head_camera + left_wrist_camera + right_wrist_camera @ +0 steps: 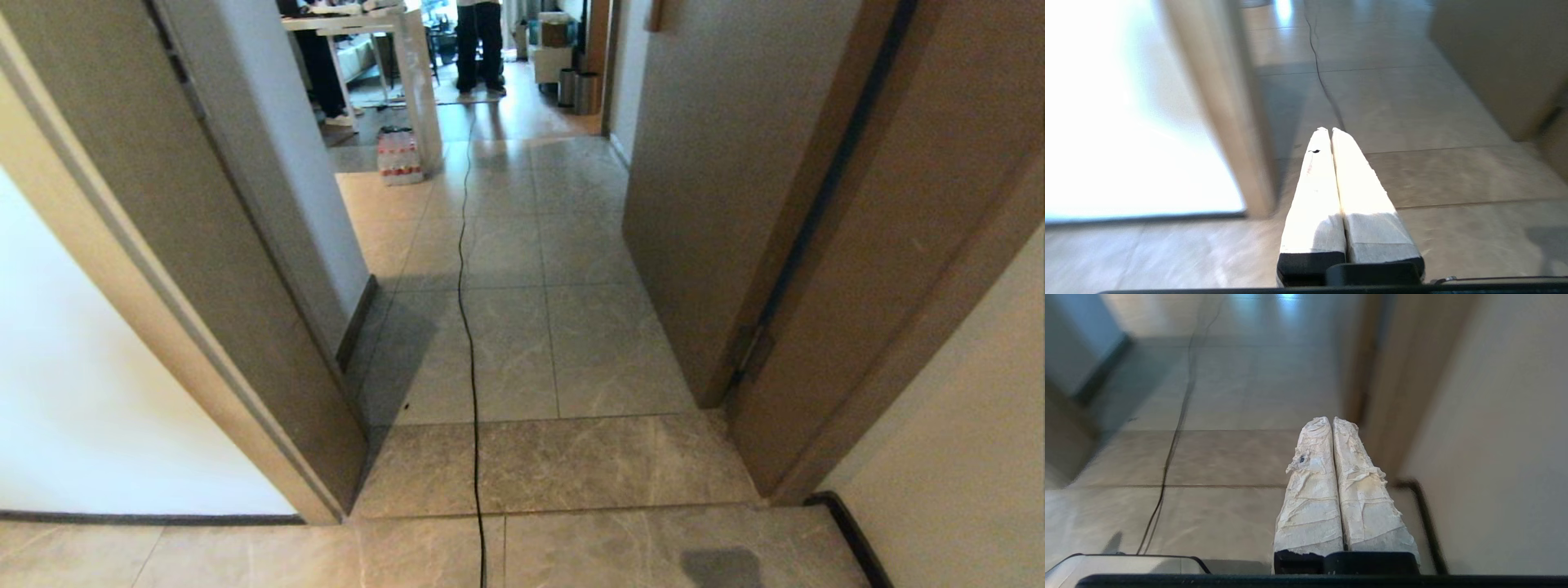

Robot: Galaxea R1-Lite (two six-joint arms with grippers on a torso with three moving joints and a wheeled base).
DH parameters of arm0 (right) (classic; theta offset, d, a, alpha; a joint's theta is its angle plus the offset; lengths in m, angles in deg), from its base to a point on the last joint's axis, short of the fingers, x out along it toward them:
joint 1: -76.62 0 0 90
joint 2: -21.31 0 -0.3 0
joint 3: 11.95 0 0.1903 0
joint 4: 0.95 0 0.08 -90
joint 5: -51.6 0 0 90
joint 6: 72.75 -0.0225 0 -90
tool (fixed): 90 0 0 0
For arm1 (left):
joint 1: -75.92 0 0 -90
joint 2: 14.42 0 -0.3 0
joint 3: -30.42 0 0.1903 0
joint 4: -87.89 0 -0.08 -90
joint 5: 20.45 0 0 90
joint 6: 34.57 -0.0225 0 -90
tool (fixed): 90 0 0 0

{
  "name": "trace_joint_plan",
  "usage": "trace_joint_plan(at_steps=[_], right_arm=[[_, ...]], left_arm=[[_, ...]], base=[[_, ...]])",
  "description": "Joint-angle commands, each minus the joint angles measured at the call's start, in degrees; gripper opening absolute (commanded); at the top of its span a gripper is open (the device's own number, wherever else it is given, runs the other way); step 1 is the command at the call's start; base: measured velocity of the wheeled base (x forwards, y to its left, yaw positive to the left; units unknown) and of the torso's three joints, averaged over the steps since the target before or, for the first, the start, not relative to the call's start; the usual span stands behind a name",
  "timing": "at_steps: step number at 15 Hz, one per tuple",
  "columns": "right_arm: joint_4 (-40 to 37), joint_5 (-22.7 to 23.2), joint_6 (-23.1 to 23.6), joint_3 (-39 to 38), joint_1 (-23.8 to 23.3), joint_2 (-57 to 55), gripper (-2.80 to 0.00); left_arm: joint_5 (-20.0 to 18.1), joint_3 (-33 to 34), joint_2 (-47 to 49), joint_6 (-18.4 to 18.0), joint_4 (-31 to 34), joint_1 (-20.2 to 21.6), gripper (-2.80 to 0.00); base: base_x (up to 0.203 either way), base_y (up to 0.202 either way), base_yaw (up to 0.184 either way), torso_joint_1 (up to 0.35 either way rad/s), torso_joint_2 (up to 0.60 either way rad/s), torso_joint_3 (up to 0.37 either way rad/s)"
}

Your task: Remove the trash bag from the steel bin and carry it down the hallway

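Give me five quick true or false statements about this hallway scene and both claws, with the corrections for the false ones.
1. A black cable runs along the hallway floor. True.
2. The left claw holds a trash bag. False: it is shut on nothing.
3. The right claw is shut. True.
4. Two steel bins stand at the far end, on the right. True.
5. The pack of bottles lies on the table. False: it sits on the floor beside the table leg.
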Motion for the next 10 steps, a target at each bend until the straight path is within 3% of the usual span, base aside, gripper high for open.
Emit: trace_joint_plan(at_steps=[1,10], right_arm=[[0.0,0.0,0.0,0.0,0.0,-0.1,-2.8],[0.0,0.0,0.0,0.0,0.0,-0.1,-2.8]], left_arm=[[0.0,0.7,0.0,0.0,0.0,0.0,-2.8],[0.0,0.7,0.0,0.0,0.0,0.0,-2.8]], base=[[-0.001,-0.009,0.175,0.002,0.0,-0.001],[0.002,-0.01,0.164,0.003,0.0,0.003]])
